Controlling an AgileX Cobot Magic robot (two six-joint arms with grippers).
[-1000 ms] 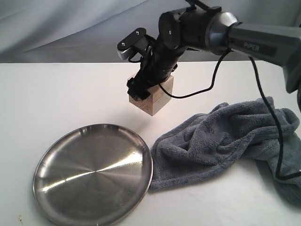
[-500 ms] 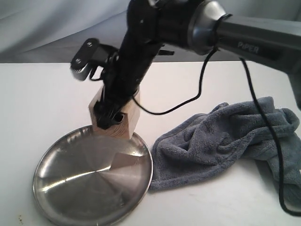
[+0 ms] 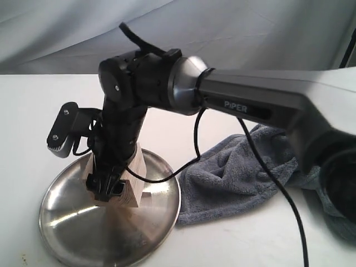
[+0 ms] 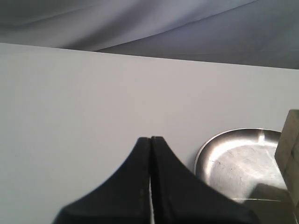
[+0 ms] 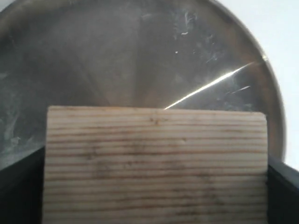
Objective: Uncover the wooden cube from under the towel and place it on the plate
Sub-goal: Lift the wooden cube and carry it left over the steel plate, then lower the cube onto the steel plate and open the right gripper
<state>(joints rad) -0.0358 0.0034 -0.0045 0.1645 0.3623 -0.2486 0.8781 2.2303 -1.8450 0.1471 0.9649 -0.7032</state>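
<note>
**Cube held over plate by right arm**

Exterior view: the right arm comes in from the right edge and reaches across to the lower left of the frame. The right gripper point(image 3: 111, 189) points down and is clenched on the cube point(image 3: 133, 177), with black fingers on two opposite sides of the block. The cube is tilted and sits low over the middle of the plate point(image 3: 67, 233). I cannot tell whether its underside touches the metal. A pale reflection of the block shows on the steel just right of it. A black cable point(image 3: 196, 139) loops down from the wrist.

Right wrist view: a grained face of the cube fills much of the picture, with straight parallel lines. A dark finger sits at each end, and the shiny plate lies behind with one bright glint.

Towel point(image 3: 233, 178): a rumpled heap on the table point(image 3: 33, 111), lower right of centre in the exterior frame. It is off the cube, and its near edge is just beside the plate's right rim. Contact there is unclear.

Left gripper point(image 4: 150, 158), left wrist view: the fingers are pressed together with nothing between them. The plate and one edge of the cube show beyond it, apart from it.
</note>
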